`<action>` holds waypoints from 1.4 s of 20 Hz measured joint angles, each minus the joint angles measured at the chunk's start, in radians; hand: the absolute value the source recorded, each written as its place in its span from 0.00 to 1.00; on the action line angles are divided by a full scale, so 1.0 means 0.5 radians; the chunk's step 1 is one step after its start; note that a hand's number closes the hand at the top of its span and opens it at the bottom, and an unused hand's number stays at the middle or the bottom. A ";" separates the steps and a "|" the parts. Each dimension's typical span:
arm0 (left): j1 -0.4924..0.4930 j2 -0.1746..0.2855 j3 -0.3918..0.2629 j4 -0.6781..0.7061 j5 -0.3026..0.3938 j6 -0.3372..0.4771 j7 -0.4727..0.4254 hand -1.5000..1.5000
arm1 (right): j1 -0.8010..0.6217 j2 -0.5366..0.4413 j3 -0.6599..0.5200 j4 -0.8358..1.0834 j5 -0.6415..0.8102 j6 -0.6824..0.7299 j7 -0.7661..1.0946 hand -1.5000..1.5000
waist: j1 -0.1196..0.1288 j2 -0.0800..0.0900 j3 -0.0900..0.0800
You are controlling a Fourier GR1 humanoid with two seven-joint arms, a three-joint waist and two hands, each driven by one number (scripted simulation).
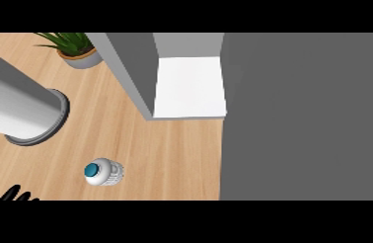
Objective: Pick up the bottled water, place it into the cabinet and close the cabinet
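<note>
Left hand [16,195] fingers splayed at edge — bottled water [103,172] apart.

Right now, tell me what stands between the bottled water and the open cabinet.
Nothing visible: just wooden counter lies between the blue-capped water bottle and the grey cabinet's white interior. The grey cylinder stands off left.

No text, label or number is readable on the bottled water [102,171] or cabinet [189,86].
</note>
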 measured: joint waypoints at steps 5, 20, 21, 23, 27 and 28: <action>-0.243 -0.006 -0.013 0.179 -0.062 0.048 0.052 0.00 | 0.068 -0.002 -0.035 0.013 -0.035 0.087 -0.057 0.00 | -0.015 0.002 -0.001; -0.876 -0.191 -0.135 0.982 -0.578 0.045 -0.147 0.00 | 0.302 0.023 -0.109 0.034 -0.138 0.278 -0.245 0.00 | -0.014 0.002 -0.003; -0.896 -0.213 -0.149 1.019 -0.629 0.062 -0.168 0.00 | 0.318 0.022 -0.125 0.038 -0.145 0.296 -0.266 0.00 | -0.011 0.002 -0.002; -0.959 -0.244 -0.159 1.161 -0.719 0.070 -0.245 0.00 | 0.332 0.017 -0.135 0.042 -0.160 0.303 -0.273 0.00 | -0.008 0.004 -0.003; -1.079 -0.299 -0.195 1.396 -0.855 0.101 -0.330 0.00 | 0.369 0.004 -0.148 0.043 -0.188 0.332 -0.303 0.00 | -0.007 0.005 -0.004; -1.111 -0.308 -0.198 1.457 -0.879 0.103 -0.347 0.00 | 0.371 -0.009 -0.172 0.046 -0.197 0.339 -0.310 0.00 | -0.006 0.006 -0.004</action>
